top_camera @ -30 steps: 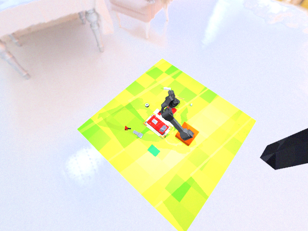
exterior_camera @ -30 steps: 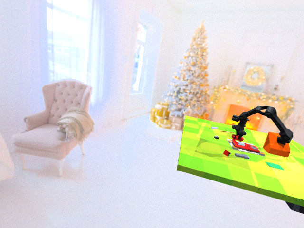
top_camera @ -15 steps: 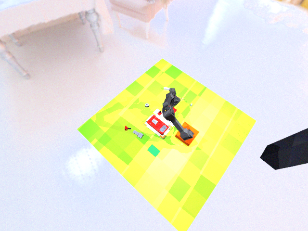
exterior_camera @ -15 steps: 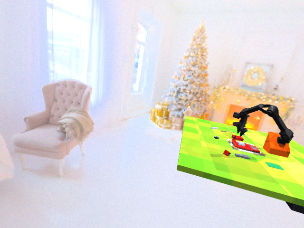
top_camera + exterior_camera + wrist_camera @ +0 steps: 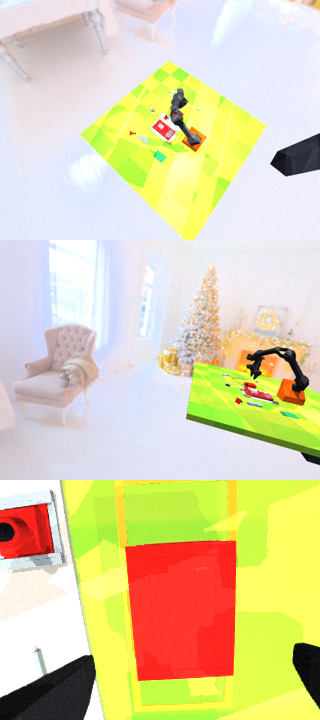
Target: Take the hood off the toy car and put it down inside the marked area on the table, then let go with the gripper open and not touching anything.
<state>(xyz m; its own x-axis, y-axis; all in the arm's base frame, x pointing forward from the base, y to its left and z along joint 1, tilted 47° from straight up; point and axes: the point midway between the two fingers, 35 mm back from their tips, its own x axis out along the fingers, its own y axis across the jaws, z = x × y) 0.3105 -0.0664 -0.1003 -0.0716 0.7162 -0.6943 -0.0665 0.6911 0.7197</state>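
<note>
The red hood (image 5: 178, 113) (image 5: 250, 385) (image 5: 182, 610) lies flat on the table beside the toy car (image 5: 164, 130) (image 5: 258, 394) (image 5: 30, 592), apart from it. In the wrist view the hood lies within the length of the yellow-orange outline (image 5: 120, 515) of the marked area. Its right edge covers part of the outline's right line, so I cannot tell whether it is wholly inside there. My gripper (image 5: 253, 378) (image 5: 194, 659) is open and empty above the hood, with the fingers wide on either side and not touching it. In the top view the arm partly hides the hood.
A wheel (image 5: 152, 109) (image 5: 227, 384), a grey piece (image 5: 143, 139) (image 5: 255, 404) and a red piece (image 5: 131, 133) (image 5: 238, 400) lie around the car. A green patch (image 5: 159, 156) (image 5: 288, 414) is farther off. The arm stands on an orange block (image 5: 186, 141) (image 5: 285, 392).
</note>
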